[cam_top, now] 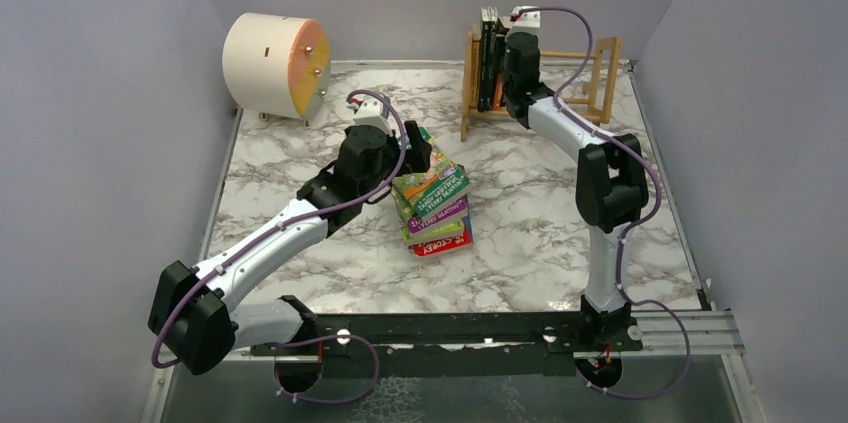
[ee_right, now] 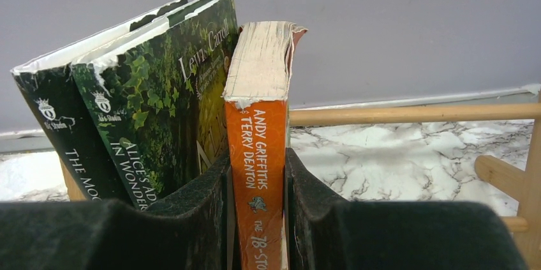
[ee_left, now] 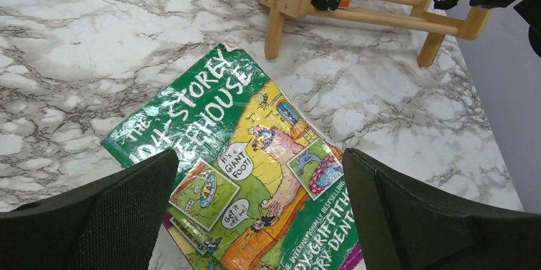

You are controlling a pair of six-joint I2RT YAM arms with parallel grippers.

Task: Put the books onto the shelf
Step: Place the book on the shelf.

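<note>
A stack of several books (cam_top: pixel 436 211) lies mid-table, topped by a green illustrated paperback (ee_left: pixel 242 168). My left gripper (ee_left: pixel 258 216) hangs open just above that top cover, a finger on either side, touching nothing. The light-wood shelf (cam_top: pixel 590 68) stands at the back. Two dark green books (ee_right: pixel 137 110) lean at its left end. My right gripper (ee_right: pixel 256 203) is shut on an orange book (ee_right: pixel 258 155), upright right beside the green ones in the shelf. From above, the right arm hides most of that orange book.
A cream cylinder with an orange face (cam_top: pixel 275 65) sits at the back left. Grey walls close in the marble table (cam_top: pixel 540 253) on three sides. The shelf's right part (ee_right: pixel 415 114) holds no books.
</note>
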